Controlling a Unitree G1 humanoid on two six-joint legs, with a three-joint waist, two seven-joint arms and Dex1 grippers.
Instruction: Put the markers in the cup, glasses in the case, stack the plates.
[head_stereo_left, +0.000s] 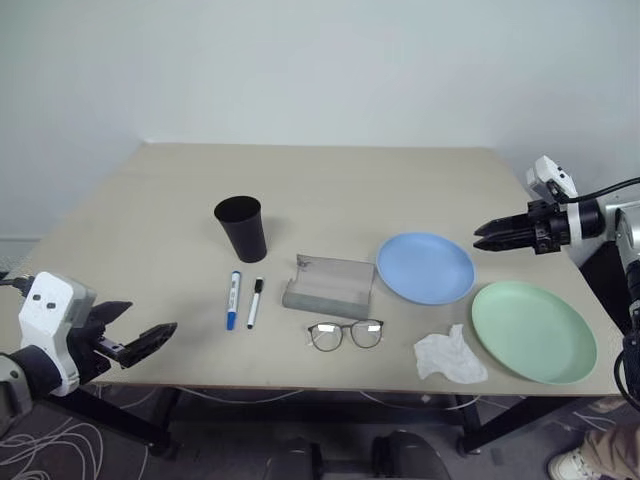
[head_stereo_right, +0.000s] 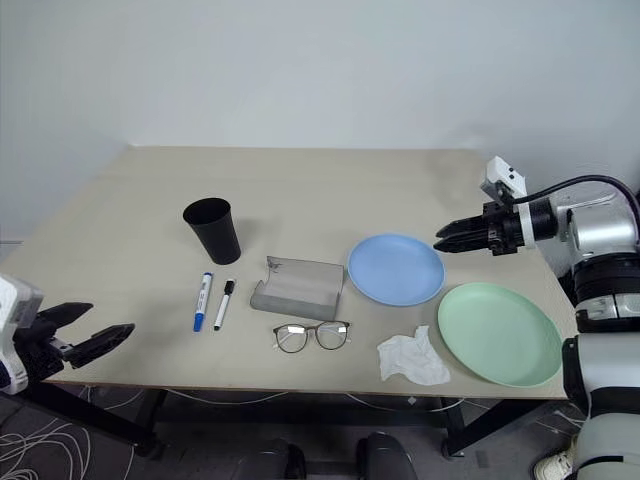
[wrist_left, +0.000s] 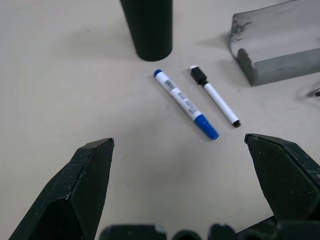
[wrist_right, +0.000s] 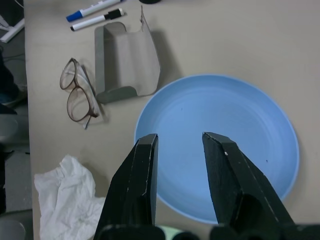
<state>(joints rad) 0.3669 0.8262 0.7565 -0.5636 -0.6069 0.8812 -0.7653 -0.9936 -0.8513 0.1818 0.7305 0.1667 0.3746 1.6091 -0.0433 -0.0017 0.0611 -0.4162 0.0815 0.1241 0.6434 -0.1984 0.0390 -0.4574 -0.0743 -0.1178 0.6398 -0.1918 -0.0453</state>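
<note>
Blue-capped marker (wrist_left: 186, 104) bears unreadable label.

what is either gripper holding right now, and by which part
Nothing is held. The left gripper is wide open short of the markers; the right gripper hovers over the blue plate with an empty gap.

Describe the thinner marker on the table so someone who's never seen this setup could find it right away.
On the beige table, find the tall black cup standing toward the robot's left. Just in front of it lie two white pens side by side, and beside them sits the grey case. The thinner marker is the pen nearer the case, slimmer, with a black cap, unlike its blue-capped neighbour.
</note>
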